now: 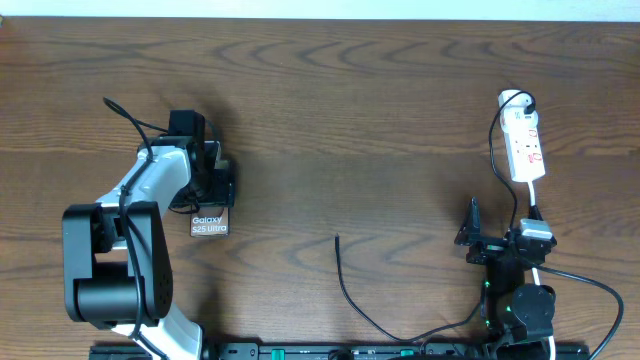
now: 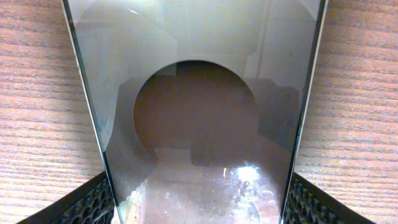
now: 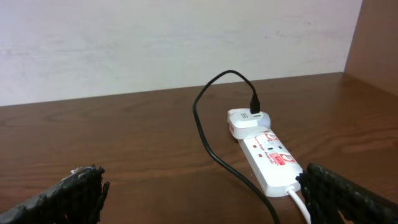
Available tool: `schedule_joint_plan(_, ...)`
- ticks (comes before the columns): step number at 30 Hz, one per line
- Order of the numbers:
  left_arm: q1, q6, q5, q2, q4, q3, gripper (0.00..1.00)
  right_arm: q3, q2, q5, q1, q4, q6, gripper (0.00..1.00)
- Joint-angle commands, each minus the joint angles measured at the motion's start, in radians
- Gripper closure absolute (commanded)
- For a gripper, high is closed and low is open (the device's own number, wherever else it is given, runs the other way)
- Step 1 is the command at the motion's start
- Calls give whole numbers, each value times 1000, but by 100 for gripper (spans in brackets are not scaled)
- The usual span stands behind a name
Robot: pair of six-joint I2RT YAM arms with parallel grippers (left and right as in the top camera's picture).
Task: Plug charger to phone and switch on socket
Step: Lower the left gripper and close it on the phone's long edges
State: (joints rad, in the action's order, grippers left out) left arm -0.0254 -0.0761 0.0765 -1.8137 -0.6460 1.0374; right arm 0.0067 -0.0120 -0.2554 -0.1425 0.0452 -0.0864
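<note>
The left hand (image 1: pixel 211 196) is clamped on the phone (image 1: pixel 210 224) by its long sides, near the desk's (image 1: pixel 330 120) left edge, lettered end toward the near edge. The right hand (image 3: pixel 202 182) hangs with fingers wide apart, facing the socket (image 1: pixel 526 148) by the right edge. The charger (image 1: pixel 350 295) is plugged into the socket's far end; its free tip lies mid-desk toward the near edge.

passage: wide between phone (image 1: pixel 210 224) and socket (image 1: pixel 524 148) | obstacle: charger (image 1: pixel 338 250) — loose across front centre
</note>
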Motion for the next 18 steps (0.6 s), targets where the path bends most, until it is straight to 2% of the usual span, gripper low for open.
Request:
schedule_joint_plan(1,-2,-2,43,-25,1,-39,28,-1,5,-4,5,5,13,1)
schedule_joint_plan(11,-2,-2,43,-25,1,-39,45,-1,5,-4,5,5,13,1)
schedule_joint_plan(12,-2,-2,43,-25,2,-39,50,-1,5,-4,5,5,13,1)
schedule_joint_plan(13,-2,-2,43,-25,3,-39,61,-1,5,-4,5,5,13,1)
schedule_joint_plan(15,-2,-2,43,-25,6,-39,70,-1,5,-4,5,5,13,1)
schedule_joint_plan(18,-2,-1,44,-25,9,-39,92,-1,5,-4,5,5,13,1)
